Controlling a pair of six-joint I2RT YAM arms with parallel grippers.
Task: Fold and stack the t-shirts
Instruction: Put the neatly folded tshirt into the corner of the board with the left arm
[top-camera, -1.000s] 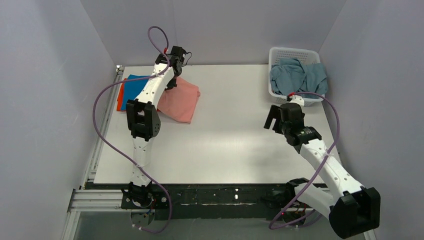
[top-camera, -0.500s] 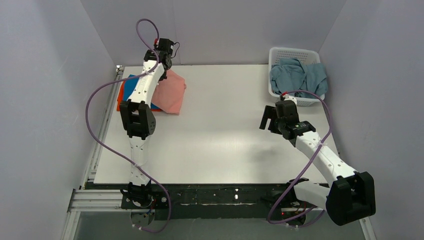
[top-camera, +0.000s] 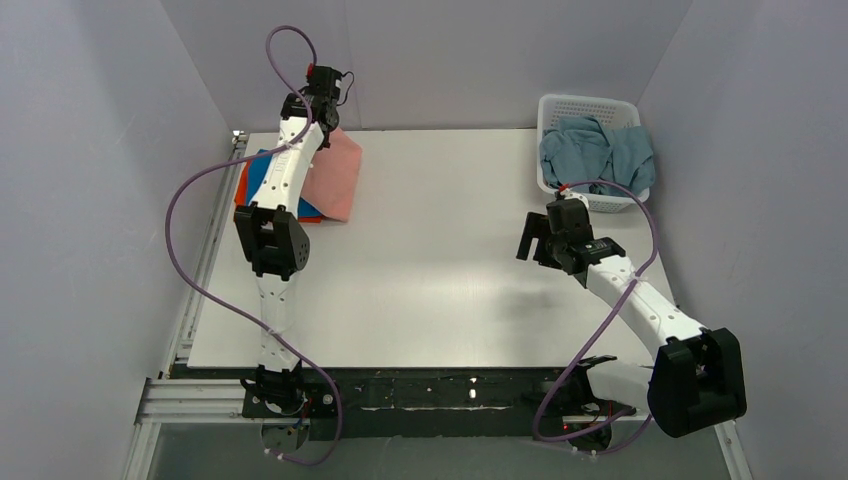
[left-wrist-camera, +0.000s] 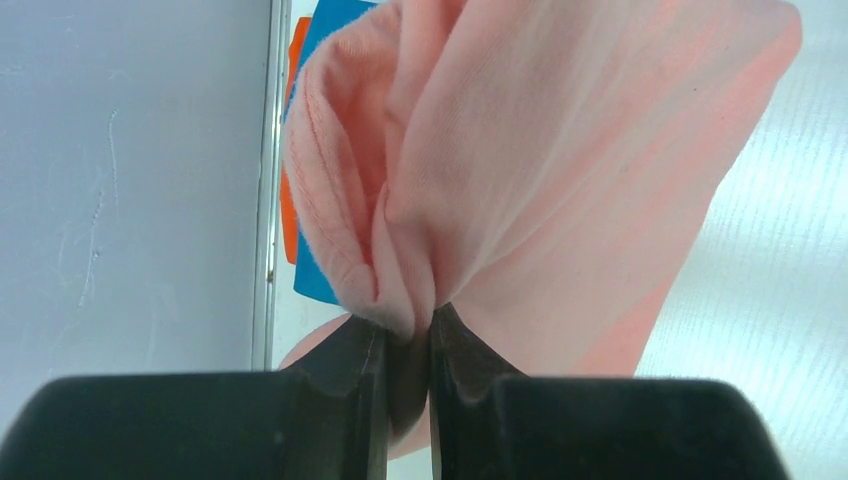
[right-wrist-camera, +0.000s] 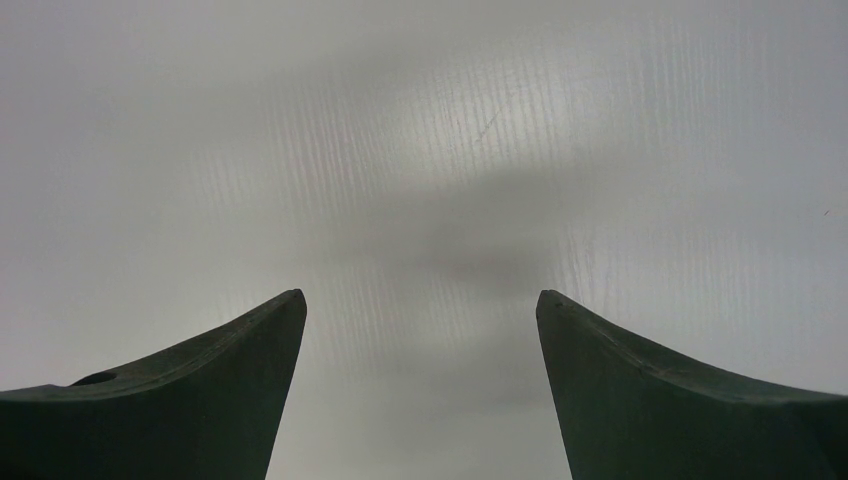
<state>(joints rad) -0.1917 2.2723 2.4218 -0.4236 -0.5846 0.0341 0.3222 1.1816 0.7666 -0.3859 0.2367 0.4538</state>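
Left claw (left-wrist-camera: 408, 325) clamps tight on a gathered fold of the pink tee (top-camera: 338, 178) at the far-left corner of the table (top-camera: 440, 270), jaws nearly touching with cloth bunched between them. Held up by its far edge, the pink tee slopes down toward the near side and overlaps the right part of the blue tee (top-camera: 259, 168). That blue tee lies flat on the orange tee (top-camera: 240, 200), of which only a strip shows along the left. Right claw (right-wrist-camera: 420, 300) hovers wide and holds nothing, over bare table on the right, just near of the white basket (top-camera: 588, 102). 1 grey-blue tee (top-camera: 598, 150) lies crumpled inside that basket at the far-right corner, well apart from the 3 tees on the left.
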